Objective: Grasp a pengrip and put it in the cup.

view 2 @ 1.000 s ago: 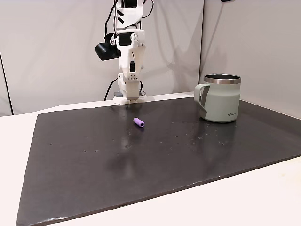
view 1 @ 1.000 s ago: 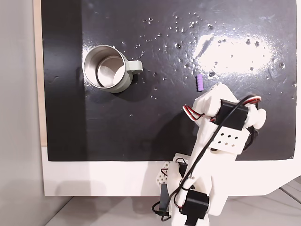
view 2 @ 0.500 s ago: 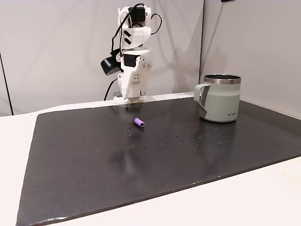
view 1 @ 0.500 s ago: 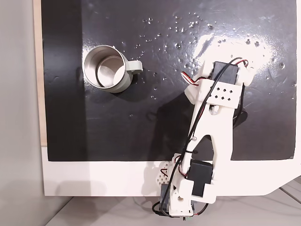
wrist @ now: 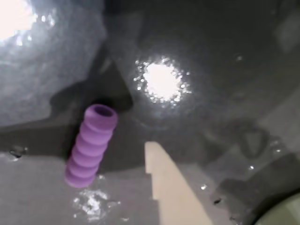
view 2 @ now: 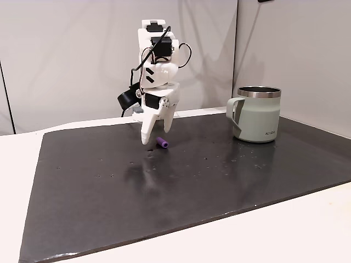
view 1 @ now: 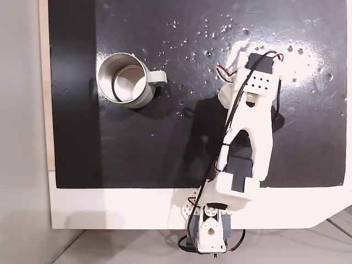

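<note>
On the dark worktop (view 2: 230, 181), the pengrip (view 2: 162, 143) is seen lying ungrasped just beside the lowered, spread fingers (view 2: 165, 125). The cup (view 2: 255, 121) stands well apart. Nothing is done yet: grasping, carrying and dropping are judged still to come.

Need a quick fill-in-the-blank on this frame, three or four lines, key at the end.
1. The pengrip lies on the black mat, and its colour is ____.
2. The cup stands ____ on the mat.
3. In a fixed view, the gripper has its fingers ____, with the pengrip lying between their tips.
4. The cup's inside holds ____.

Missing words: purple; upright; open; nothing
</note>
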`<act>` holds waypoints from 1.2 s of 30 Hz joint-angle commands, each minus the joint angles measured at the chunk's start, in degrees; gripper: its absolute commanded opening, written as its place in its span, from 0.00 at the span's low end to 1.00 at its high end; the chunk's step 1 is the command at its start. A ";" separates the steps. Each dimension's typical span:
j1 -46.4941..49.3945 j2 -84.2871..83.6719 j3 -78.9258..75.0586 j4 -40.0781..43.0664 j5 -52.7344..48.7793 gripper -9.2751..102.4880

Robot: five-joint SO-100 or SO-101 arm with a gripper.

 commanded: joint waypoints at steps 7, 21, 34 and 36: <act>0.09 -5.71 -7.65 0.00 -1.41 0.31; -0.44 -6.77 -7.38 -0.35 -2.64 0.08; -0.53 4.39 -18.11 9.14 -6.06 0.08; -2.11 5.19 -21.27 12.57 -7.56 0.08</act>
